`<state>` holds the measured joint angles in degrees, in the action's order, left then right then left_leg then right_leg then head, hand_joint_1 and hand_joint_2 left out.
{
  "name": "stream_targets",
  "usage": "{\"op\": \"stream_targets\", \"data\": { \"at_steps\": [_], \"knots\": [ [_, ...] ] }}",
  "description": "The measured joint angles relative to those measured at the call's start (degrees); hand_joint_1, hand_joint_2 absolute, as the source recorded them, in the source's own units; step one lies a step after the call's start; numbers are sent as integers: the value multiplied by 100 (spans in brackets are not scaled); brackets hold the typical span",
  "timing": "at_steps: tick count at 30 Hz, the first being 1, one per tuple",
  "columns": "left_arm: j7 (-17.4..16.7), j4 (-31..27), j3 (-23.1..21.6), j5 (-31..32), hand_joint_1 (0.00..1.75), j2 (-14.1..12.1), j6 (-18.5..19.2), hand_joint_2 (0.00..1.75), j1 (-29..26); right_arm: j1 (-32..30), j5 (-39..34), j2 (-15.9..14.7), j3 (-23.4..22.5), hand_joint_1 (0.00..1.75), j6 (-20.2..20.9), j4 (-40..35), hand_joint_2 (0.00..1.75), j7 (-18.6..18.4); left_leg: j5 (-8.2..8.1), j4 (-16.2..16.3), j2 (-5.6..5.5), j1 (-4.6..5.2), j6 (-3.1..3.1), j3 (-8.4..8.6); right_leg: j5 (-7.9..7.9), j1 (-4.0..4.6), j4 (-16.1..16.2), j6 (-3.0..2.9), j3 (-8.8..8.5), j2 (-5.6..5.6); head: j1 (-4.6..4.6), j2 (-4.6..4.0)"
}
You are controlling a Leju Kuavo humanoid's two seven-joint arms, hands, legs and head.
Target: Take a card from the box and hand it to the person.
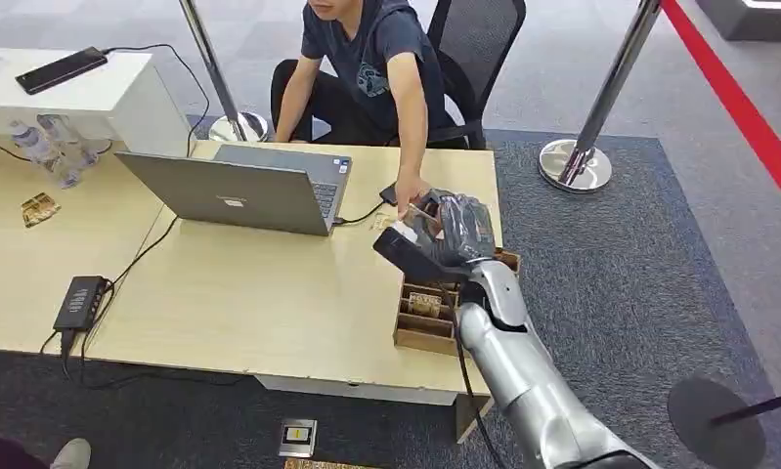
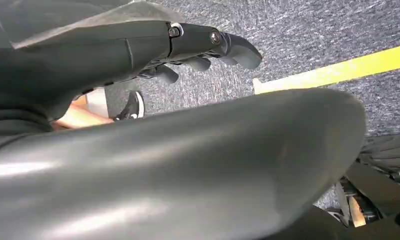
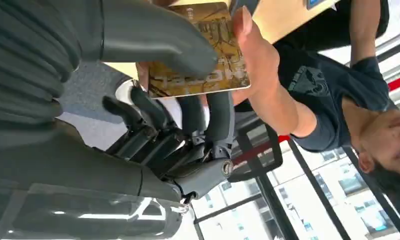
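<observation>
Right hand (image 3: 187, 115) pinching gold card (image 3: 203, 60), person's hand (image 3: 260, 65) already on it. Left hand (image 2: 187, 45) open, holding nothing. Loosen thumb slowly, hold arm steady over box (image 1: 430, 327).

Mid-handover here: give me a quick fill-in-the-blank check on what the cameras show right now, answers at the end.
1. The right hand pinches a gold-coloured ____ between thumb and fingers.
2. The person's hand is touching that same card, so the handover is under ____.
3. The wooden box sits on the table right beneath the robot's ____ arm.
4. The left hand hangs over grey ____.

Missing words: card; way; right; carpet
</observation>
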<state>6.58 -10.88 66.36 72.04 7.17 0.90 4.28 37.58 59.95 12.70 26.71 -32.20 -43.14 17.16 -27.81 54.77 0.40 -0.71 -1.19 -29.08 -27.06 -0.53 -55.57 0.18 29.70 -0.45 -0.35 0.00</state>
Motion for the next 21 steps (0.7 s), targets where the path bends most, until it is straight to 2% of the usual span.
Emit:
{"op": "stream_targets", "data": {
  "at_steps": [6,14,15,17,21],
  "knots": [
    [26,0,0,-4,0,0,-20,0,-1,-280,-39,-48,0,0,-92,-666,175,-39,-1,0,0,0,0,-2,0,0,1,0,4,0,0,0],
    [0,2,9,-83,0,13,-61,0,-15,-1199,-354,-382,-138,0,-577,-2253,175,-39,-5,0,-1,1,3,-8,-1,0,4,1,9,0,0,0],
    [-11,2,13,-96,0,17,-85,0,-14,-1322,-404,-430,-168,0,-625,-2423,0,-22,-5,1,-1,1,4,-7,-1,0,5,1,9,0,2,0],
    [-37,2,24,-149,0,28,-105,0,-19,-1560,-615,-507,-236,0,-715,-2720,0,48,-5,0,-2,1,4,-9,-2,0,6,2,11,0,2,0],
    [-52,2,105,-245,0,61,-160,0,-43,-2290,-1380,-623,-591,0,-765,-3334,0,606,-10,0,-5,0,10,-11,-4,0,8,4,9,0,2,0]
  ]
}}
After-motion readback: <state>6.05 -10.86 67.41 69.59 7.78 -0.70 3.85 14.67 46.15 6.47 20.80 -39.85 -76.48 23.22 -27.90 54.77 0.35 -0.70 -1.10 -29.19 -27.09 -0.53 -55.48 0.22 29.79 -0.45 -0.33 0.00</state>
